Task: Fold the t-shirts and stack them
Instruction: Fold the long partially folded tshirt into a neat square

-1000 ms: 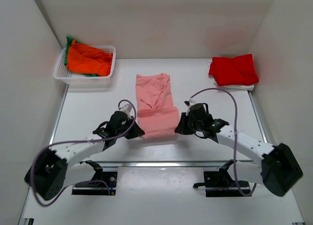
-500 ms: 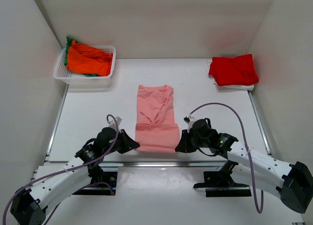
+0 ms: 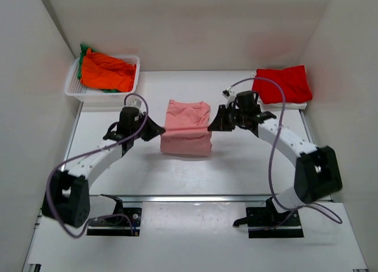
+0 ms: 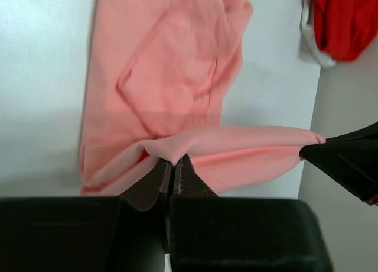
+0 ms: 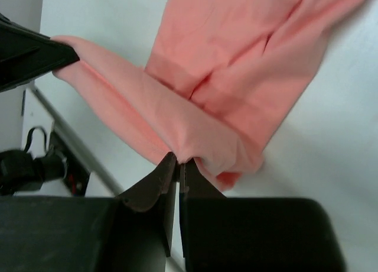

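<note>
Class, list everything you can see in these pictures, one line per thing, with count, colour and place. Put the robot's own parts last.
salmon-pink t-shirt: one, salmon pink, middle of the table, part folded, one edge lifted between both grippers
red t-shirt: one, bright red, far right corner, folded
white item: one, white, under the red t-shirt, kind unclear
orange t-shirt: one, orange, bunched in the basket
green t-shirt: one, green, mostly hidden under the orange one in the basket
basket: one, white lattice, far left corner
table: one, white, under everything
left gripper: one, black, shut on the pink shirt's left edge
right gripper: one, black, shut on its right edge
</note>
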